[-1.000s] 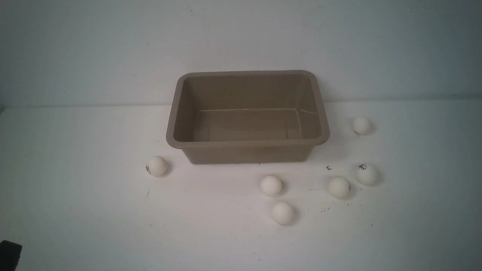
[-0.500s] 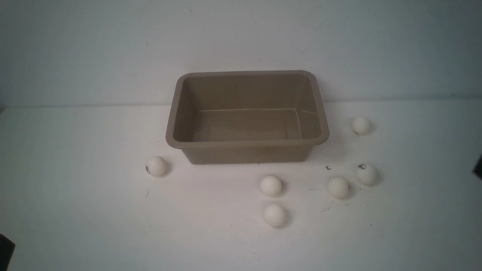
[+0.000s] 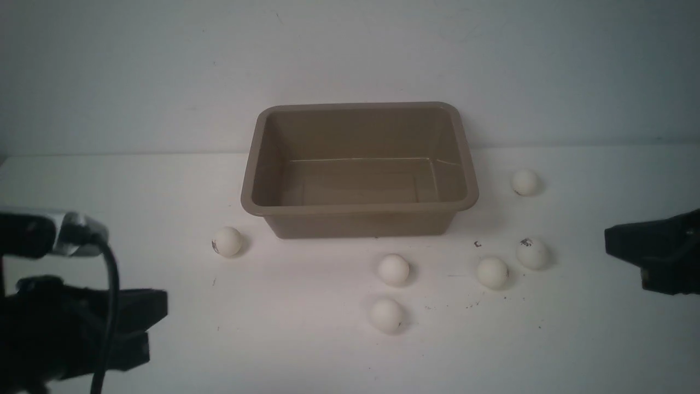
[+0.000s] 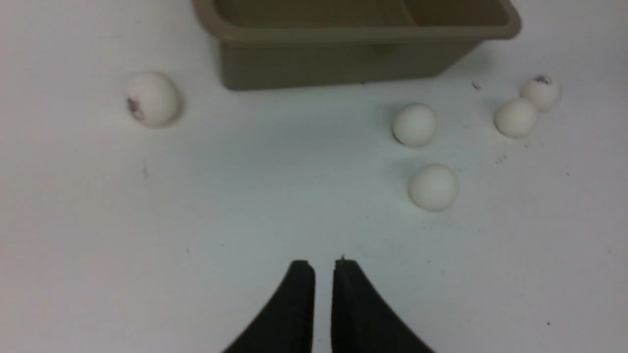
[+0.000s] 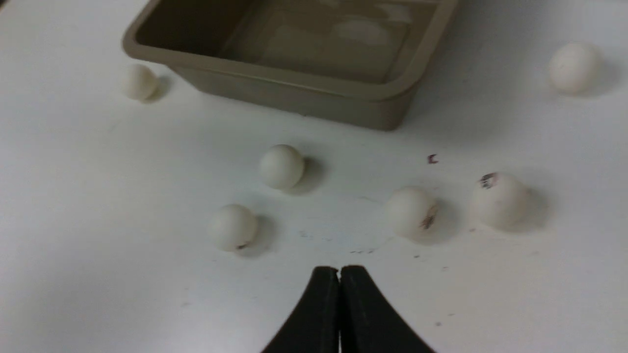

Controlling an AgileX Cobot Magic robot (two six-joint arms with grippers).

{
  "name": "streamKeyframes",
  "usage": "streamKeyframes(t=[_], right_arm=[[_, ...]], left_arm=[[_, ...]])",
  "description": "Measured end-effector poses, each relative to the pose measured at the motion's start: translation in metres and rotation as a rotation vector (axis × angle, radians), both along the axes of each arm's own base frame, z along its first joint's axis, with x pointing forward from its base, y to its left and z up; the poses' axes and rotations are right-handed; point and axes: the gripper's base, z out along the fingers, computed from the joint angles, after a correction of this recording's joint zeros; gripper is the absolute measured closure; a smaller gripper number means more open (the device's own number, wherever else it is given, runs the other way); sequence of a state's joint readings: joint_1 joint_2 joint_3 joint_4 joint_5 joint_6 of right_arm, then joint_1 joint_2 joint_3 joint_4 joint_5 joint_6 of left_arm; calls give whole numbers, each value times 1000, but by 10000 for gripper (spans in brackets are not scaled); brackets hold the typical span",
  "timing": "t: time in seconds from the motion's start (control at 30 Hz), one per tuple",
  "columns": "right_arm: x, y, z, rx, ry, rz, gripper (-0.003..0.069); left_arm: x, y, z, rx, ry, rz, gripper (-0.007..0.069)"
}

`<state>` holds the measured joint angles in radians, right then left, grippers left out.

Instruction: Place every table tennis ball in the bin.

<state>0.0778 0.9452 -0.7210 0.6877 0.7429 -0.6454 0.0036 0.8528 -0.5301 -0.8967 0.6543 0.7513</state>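
The brown bin [image 3: 358, 221] stands upright on the white worktop [image 3: 295, 350], near the wall [image 3: 350, 49], and six off-white table tennis balls lie outside it. One ball with a dark print [image 3: 227, 242] sits to the left of the bin. In front of the bin is another ball [image 3: 394, 270], and nearer the robot is a further ball [image 3: 387, 316], apart from it. To the right, a marked ball [image 3: 533, 254] and a ball beside it [image 3: 493, 273] lie close together, with the farthest ball [image 3: 525, 182] behind them.

The left pincer [image 4: 324, 267] is slightly open, with a narrow gap between its tips and nothing in it. The right pincer [image 5: 339, 272] is closed, holding nothing. The left arm [image 3: 60, 323] looks blurred in the front view, but its pincer seems to hover above the worktop.
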Motion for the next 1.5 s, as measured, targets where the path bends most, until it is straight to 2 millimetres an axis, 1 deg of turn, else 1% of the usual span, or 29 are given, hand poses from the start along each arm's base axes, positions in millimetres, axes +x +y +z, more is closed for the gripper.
streamKeyframes(t=[0.03, 0.07, 0.1, 0.17, 0.23, 0.27, 0.3, 0.33, 0.37, 0.4, 0.47, 0.5, 0.53, 0.57, 0.6, 0.63, 0.77, 0.87, 0.9, 1.03, 1.13, 1.23, 1.27, 1.33, 1.5], right_arm=[[1, -1, 1, -19, -11, -7, 666], [2, -2, 3, -41, -18, -14, 666], [2, -3, 5, -65, -27, -16, 666], [2, -3, 7, -75, -32, -19, 666], [3, -3, 8, -74, -34, -21, 666], [3, -4, 8, -74, -36, -22, 666], [3, -4, 9, -74, -40, -23, 666], [3, -4, 10, -74, -42, -23, 666], [3, -4, 10, -73, -43, -23, 666], [3, -4, 11, -71, -44, -25, 666], [3, -3, 11, -71, -43, -25, 666], [3, -3, 11, -69, -42, -25, 666], [3, -3, 11, -68, -39, -25, 666], [3, -3, 11, -66, -35, -23, 666], [3, -3, 11, -65, -33, -23, 666], [2, -3, 11, -63, -27, -23, 666], [2, -3, 11, -58, -20, -24, 666], [2, -3, 10, -56, -17, -25, 666], [2, -3, 10, -56, -17, -25, 666], [2, -3, 10, -56, -16, -24, 666], [2, -3, 10, -56, -14, -23, 666], [2, -3, 10, -56, -13, -23, 666], [2, -3, 10, -56, -13, -23, 666], [2, -3, 10, -56, -13, -23, 666], [2, -3, 10, -58, -11, -21, 666]], left_arm=[[8, -2, 1, 1, 28, -34, 561], [21, -4, 2, 5, 65, -68, 541], [37, -7, -2, 6, 127, -115, 505], [55, -12, -3, 4, 177, -173, 451], [67, -18, -6, 5, 208, -215, 405], [76, -26, -10, 9, 231, -255, 365], [81, -33, -12, 15, 244, -286, 342], [87, -44, -17, 29, 259, -334, 312], [89, -49, -20, 37, 268, -357, 300], [93, -60, -23, 64, 266, -395, 285], [96, -69, -26, 83, 264, -420, 278], [99, -81, -30, 113, 252, -452, 277], [101, -84, -31, 126, 247, -455, 274], [103, -95, -35, 163, 238, -481, 270], [103, -95, -35, 163, 238, -481, 270], [104, -104, -38, 204, 229, -502, 268], [110, -120, -48, 288, 223, -537, 267], [116, -130, -55, 317, 231, -558, 242], [121, -135, -59, 319, 243, -558, 217], [132, -142, -70, 327, 269, -554, 152], [139, -144, -80, 337, 283, -549, 123], [143, -146, -88, 343, 302, -548, 113], [144, -146, -94, 350, 319, -550, 111], [145, -146, -101, 360, 337, -550, 111], [147, -144, -112, 402, 370, -540, 111]])
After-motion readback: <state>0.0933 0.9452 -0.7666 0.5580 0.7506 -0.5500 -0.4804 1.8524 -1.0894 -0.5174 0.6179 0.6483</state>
